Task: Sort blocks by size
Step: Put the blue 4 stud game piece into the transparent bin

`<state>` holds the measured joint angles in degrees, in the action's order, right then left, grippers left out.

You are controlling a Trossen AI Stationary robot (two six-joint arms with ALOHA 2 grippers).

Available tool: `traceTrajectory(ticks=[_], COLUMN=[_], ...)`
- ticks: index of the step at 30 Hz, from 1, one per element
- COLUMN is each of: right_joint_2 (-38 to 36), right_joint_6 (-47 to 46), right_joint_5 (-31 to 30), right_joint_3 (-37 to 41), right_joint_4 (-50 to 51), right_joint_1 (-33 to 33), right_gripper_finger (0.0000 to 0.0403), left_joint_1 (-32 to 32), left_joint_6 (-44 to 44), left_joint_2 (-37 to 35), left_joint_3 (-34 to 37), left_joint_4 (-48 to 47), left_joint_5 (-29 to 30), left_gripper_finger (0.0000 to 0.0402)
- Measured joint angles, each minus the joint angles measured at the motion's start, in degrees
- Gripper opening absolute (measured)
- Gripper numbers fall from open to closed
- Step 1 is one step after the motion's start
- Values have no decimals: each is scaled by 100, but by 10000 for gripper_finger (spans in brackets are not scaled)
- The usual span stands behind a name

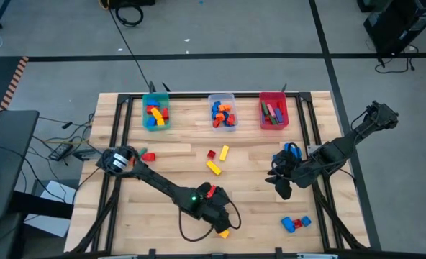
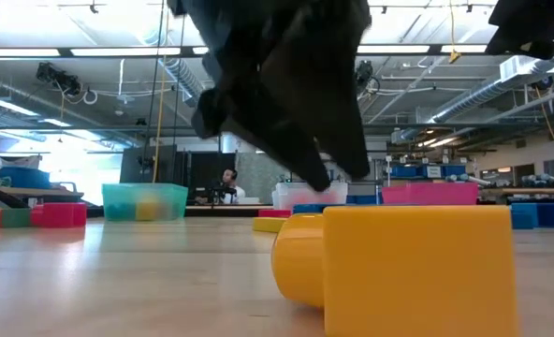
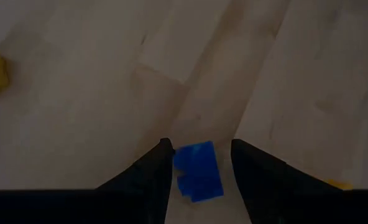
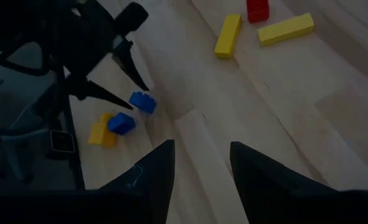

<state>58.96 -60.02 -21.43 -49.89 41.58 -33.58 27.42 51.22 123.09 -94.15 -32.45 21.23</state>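
Teal bin [image 1: 155, 101] at the counter's [image 1: 170, 180] far edge, with yellow, red and blue bricks in it. Red and green bricks near the left arm's base. Left end effector [image 3: 199, 147] is low at the near edge, fingers part open above a blue brick [image 3: 198, 171], with a gap on one side. Yellow brick [image 1: 224, 233] just beside it. Clear bin [image 1: 222, 97] holds blue and orange bricks. Mid-counter there are a small red cube [image 1: 211, 154] and two yellow bars [image 1: 224, 152]. Red bin [image 1: 273, 96] holds longer bars. Right end effector [image 1: 281, 188] is part open and holds nothing. Blue-and-red cluster [image 1: 296, 223] at the near right.
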Motion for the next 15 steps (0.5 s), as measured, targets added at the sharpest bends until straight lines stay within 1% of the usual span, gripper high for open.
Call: traceTrajectory(ticks=[15], right_joint_2=[0], right_joint_6=[17], right_joint_5=[-2], right_joint_3=[0], right_joint_4=[9], right_joint_1=[1], right_gripper_finger=[168], left_joint_1=[9], left_joint_6=[-8], left_joint_2=[302], left_joint_3=[0], left_joint_4=[-90], left_joint_5=[-47], left_gripper_finger=[172])
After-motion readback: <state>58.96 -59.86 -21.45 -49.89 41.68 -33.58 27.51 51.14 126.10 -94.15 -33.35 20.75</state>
